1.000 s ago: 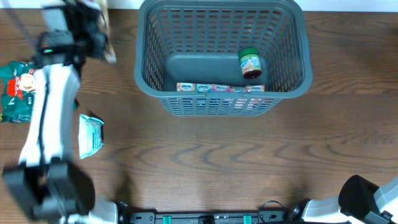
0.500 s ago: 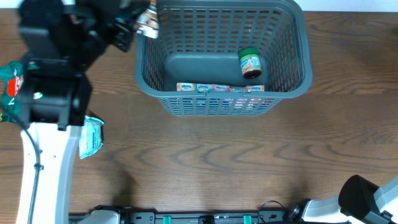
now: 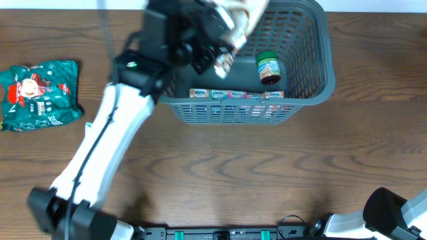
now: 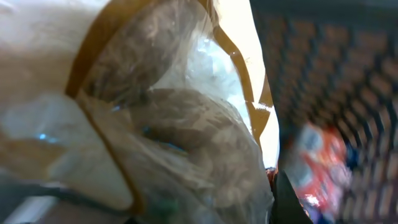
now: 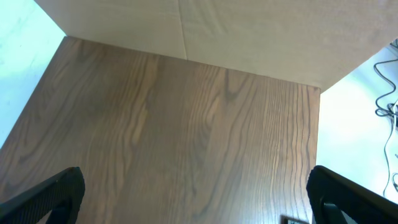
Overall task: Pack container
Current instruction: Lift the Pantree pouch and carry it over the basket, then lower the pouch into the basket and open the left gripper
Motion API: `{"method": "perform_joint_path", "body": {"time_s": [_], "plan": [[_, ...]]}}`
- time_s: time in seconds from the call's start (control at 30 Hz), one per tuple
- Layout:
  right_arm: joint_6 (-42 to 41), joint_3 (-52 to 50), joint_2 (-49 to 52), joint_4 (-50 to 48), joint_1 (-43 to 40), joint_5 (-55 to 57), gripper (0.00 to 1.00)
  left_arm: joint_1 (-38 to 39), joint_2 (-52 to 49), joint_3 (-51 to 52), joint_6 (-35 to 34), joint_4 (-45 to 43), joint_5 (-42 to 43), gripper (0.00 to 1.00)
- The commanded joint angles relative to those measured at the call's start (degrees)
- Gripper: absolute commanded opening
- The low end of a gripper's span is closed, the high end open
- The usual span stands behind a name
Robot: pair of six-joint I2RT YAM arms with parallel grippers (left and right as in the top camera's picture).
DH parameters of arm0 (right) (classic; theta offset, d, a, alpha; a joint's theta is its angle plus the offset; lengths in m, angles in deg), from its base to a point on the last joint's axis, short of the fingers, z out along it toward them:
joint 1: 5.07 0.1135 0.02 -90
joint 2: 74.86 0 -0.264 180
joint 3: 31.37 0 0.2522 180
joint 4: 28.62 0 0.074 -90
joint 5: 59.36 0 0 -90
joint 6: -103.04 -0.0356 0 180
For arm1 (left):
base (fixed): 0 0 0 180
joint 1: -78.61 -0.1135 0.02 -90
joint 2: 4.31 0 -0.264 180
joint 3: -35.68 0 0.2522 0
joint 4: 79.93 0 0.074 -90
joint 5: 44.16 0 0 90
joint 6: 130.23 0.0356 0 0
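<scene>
The container is a large dark grey lattice basket at the back middle of the table. Inside it lie a jar with a green lid and a long flat printed pack. My left gripper is shut on a clear and cream snack packet and holds it above the container's back left part. In the left wrist view the snack packet fills most of the frame, with the container's lattice wall to the right. My right gripper is open and empty above bare table.
A green printed bag lies on the table at the far left. My left arm stretches diagonally across the left half of the table. The right arm's base sits at the front right corner.
My left arm has swung right from the table's left side to above the container, carrying the snack packet. It now covers a small pale packet on the table.
</scene>
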Motion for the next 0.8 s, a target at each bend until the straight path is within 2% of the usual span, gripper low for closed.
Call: {"method": "perform_joint_path", "body": {"time_s": [0.0, 0.2, 0.37, 0.77], "plan": [[-0.57, -0.07, 0.31, 0.17, -0.22, 0.57, 0.99, 1.77, -3.28, 0.02, 8.09, 3.37, 0.72, 0.06], [-0.57, -0.07, 0.31, 0.17, -0.22, 0.55, 0.99, 3.02, -9.31, 0.02, 20.11, 11.32, -4.55, 0.06], [-0.57, -0.07, 0.31, 0.17, -0.22, 0.55, 0.99, 2.86, -12.02, 0.02, 26.32, 11.63, -7.80, 0.06], [-0.57, -0.07, 0.31, 0.17, -0.22, 0.55, 0.99, 1.62, -12.39, 0.00, 27.67, 6.19, -15.19, 0.06]]}}
